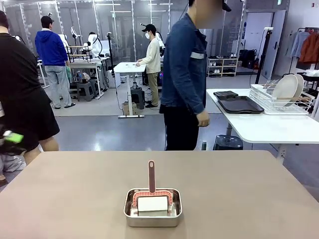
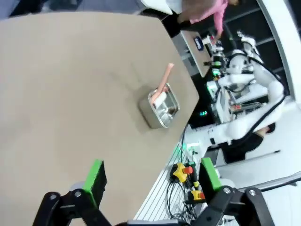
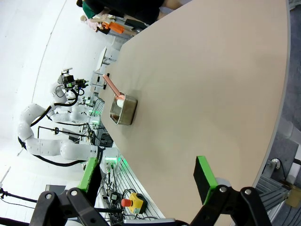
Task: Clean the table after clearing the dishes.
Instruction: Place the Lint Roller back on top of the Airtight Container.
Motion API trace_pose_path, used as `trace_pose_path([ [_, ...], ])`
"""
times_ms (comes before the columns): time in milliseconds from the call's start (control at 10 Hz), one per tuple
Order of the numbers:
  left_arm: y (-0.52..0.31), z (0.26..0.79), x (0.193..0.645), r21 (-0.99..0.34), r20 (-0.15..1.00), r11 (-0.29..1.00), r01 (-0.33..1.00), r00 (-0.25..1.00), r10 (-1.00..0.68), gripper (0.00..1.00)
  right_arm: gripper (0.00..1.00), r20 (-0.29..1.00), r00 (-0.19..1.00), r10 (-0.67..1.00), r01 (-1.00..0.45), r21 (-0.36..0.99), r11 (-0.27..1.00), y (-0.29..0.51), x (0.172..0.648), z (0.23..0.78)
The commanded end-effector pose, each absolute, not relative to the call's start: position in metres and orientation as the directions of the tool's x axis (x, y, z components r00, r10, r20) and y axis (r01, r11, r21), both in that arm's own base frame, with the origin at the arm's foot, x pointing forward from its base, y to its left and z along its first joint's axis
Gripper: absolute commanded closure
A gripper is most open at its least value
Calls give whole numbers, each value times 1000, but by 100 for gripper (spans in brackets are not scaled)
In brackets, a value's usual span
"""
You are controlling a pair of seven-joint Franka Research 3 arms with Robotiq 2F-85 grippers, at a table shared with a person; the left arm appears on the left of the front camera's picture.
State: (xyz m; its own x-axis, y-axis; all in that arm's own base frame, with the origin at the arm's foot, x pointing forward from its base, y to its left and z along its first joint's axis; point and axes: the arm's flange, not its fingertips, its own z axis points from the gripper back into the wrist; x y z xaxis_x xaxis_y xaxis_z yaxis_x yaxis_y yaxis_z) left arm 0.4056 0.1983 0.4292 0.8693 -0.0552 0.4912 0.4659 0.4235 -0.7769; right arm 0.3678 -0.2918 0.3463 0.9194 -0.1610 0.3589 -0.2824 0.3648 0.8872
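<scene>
Both pincers, left pincer [image 2: 149, 181] and right pincer [image 3: 148, 176], hang wide and empty above the counter [image 1: 75, 199], already free of dishes, so reaching cleanly for the pink roller [image 1: 152, 186] in the steel pan [image 1: 153, 215] near its robot-side edge seems wise.

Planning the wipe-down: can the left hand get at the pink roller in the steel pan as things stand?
Probably yes: the open left hand faces bare beige-brown table, nothing between it and the pink-handled roller in the small steel pan.
</scene>
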Motion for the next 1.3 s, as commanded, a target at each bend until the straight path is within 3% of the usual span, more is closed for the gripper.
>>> trace_pose_path([
  [0, 248, 421, 415, -808, 485, 380, 451, 874, -5, 0, 0, 358, 918, -170, -277, 887, 368, -290, 368, 348],
  [300, 311, 408, 404, -864, 419, 377, 333, 891, 172, 0, 0, 358, 918, -170, -277, 887, 368, -290, 368, 348],
  [1200, 302, 398, 394, -841, 434, 407, 356, 894, 115, 0, 0, 358, 918, -170, -277, 887, 368, -290, 368, 348],
])
